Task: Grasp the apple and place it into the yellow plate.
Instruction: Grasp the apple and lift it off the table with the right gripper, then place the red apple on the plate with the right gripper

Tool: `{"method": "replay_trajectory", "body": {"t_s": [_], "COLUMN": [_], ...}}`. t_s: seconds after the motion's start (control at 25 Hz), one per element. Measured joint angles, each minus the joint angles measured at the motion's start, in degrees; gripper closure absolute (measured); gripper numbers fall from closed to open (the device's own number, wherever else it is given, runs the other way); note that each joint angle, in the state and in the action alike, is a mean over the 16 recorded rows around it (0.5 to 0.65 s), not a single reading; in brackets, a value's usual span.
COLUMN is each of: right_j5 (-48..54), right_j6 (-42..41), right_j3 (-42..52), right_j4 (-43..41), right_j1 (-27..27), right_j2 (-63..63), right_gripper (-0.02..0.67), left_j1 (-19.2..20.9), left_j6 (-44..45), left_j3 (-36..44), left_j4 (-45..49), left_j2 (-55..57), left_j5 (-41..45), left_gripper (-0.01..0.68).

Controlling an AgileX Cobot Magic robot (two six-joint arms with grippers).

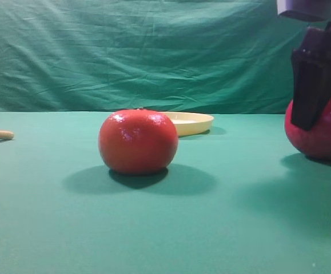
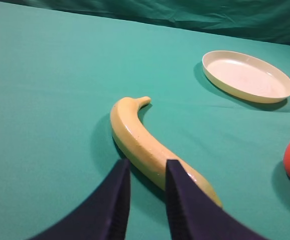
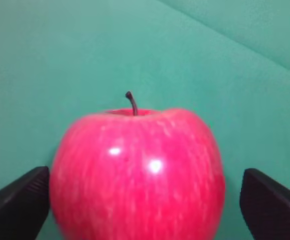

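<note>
At the right edge of the exterior high view, the right pincer [image 1: 319, 91] hangs over the apple [image 1: 320, 132], which sits on the green bench [image 1: 222, 228] well apart from the yellow plate [image 1: 191, 123] at the back. The right wrist view shows the apple [image 3: 137, 172] upright, stem up, between the two dark fingers [image 3: 14, 205]; the pincer is spread wide, one finger almost at the fruit's left side, the other clear of its right side.

The step in hand looks like the grasp itself. To do it well, centre the pincer so both fingers meet the apple's widest part together, then close gently; the skin is glossy and round, so an off-centre or high squeeze could make it squirt out or roll. Lift straight before heading to the plate, passing clear of the orange-red fruit [image 1: 138, 141] in front of it.

The left pincer [image 2: 147, 200], slightly spread and holding nothing, hovers beside a banana [image 2: 145, 145].
</note>
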Motion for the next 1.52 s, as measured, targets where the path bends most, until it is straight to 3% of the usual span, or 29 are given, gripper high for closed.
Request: {"method": "replay_trajectory", "body": {"t_s": [0.52, 0.96, 1.52], "right_j5": [0.34, -0.25, -0.96], "right_j6": [0.01, -2.08, -9.12], "right_j3": [-7.60, -22.91, -42.83], "right_j4": [1.75, 8.10, 11.16], "right_j1": [0.09, 1.74, 7.28], "right_j2": [2.24, 5.81, 23.37], "right_gripper": [0.120, 0.123, 0.123], "left_j1": [0.00, 0.00, 0.00], "left_j6": [0.00, 0.00, 0.00], "left_j3": [0.00, 0.00, 0.00], "left_j4": [0.00, 0.00, 0.00], "left_j2": [0.00, 0.00, 0.00], "left_j5": [0.00, 0.00, 0.00], "left_gripper": [0.516, 0.516, 0.516]}}
